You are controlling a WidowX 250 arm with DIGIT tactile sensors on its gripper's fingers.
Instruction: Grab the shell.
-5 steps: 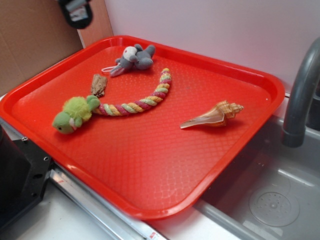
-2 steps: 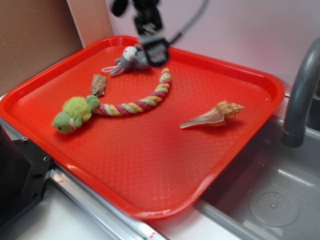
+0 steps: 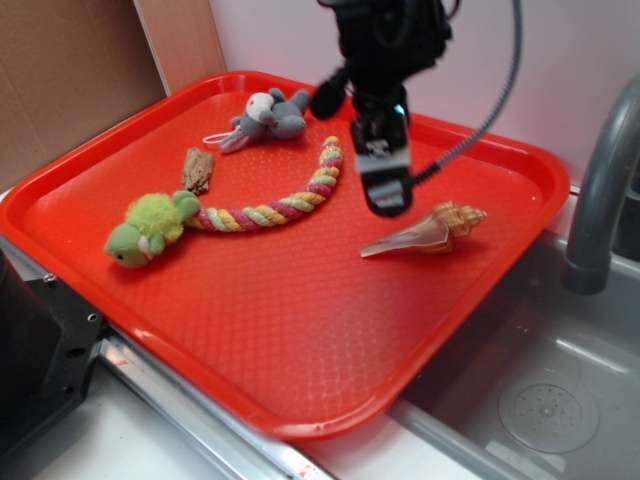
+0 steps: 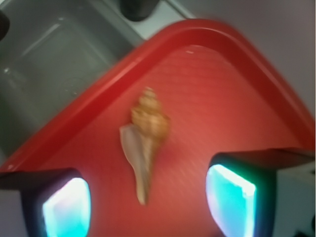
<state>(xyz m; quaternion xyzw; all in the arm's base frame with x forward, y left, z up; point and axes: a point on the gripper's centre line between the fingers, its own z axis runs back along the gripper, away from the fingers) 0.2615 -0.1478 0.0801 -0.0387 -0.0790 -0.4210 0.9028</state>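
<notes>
Beside a grey sink (image 3: 540, 390), a red tray (image 3: 300, 330) holds a grey plush mouse (image 3: 268, 117), a green rope toy (image 3: 225, 212), a brown chunk (image 3: 198, 170) and the shell (image 3: 425, 231) near its right rim. Above the shell hovers the gripper (image 4: 148, 200), spread wide and empty, touching nothing.

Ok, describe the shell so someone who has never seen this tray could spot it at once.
On the red tray, look at the side nearest the grey sink. The shell lies there alone, just below the gripper. It is the only hard, tan-orange spiral piece with a pale pointed tail; the bark chunk is smaller and dark brown.
</notes>
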